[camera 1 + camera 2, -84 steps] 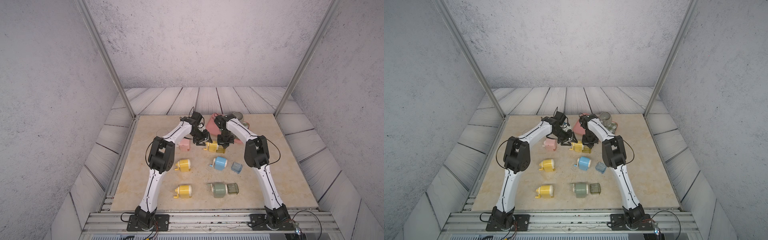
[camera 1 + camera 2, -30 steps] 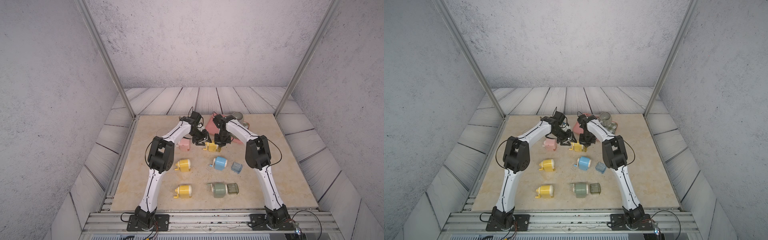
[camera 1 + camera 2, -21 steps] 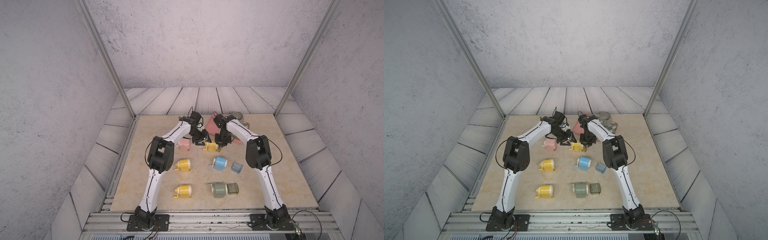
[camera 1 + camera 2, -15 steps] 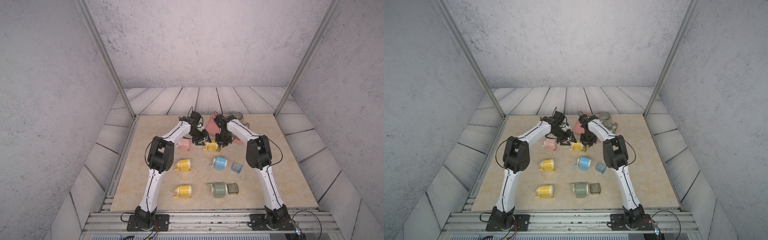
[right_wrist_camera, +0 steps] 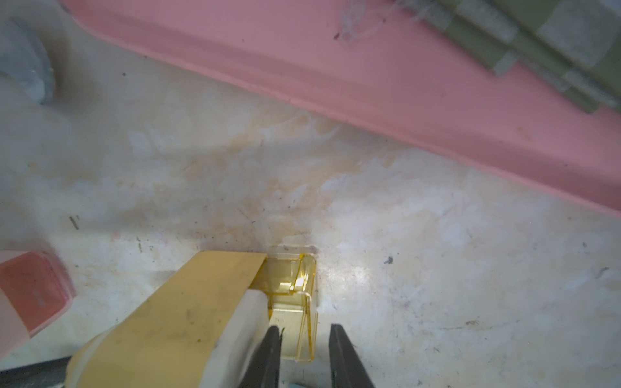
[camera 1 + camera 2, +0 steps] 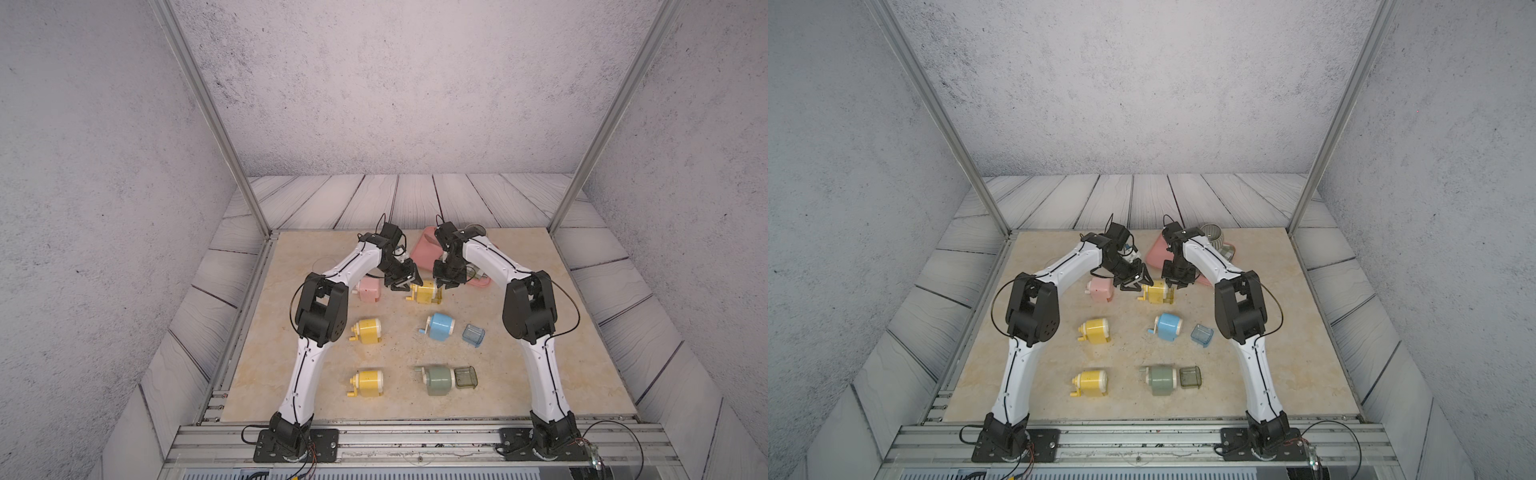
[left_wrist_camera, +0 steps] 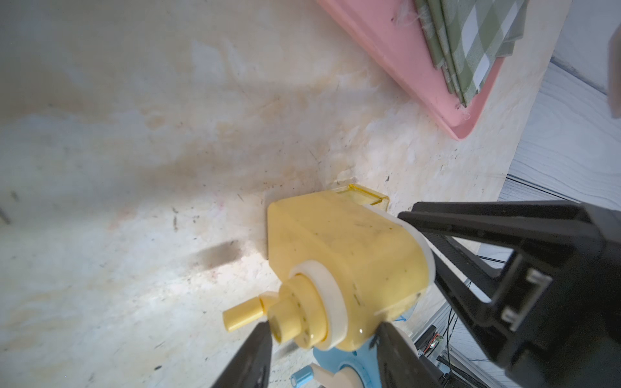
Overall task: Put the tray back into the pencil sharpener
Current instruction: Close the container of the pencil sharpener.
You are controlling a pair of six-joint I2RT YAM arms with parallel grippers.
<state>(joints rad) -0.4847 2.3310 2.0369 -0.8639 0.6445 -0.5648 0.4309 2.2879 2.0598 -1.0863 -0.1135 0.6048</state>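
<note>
Beige surface [image 5: 437, 268] is seen under the right pincer [image 5: 304, 327], whose jaws are parted and raised clear of the tray [image 5: 295, 278]. It is lodged partway in the sharpener [image 7: 342, 242], which is clamped by the left pincer [image 7: 322, 326]. Insertion is judged unfinished; a push flush is called for.

I can read nothing here: no word, number, brand or sign is legible on anything in my views. Even the yellow pencil sharpener [image 7: 346, 265], close under my wrist camera, shows only dark specks and no lettering.
</note>
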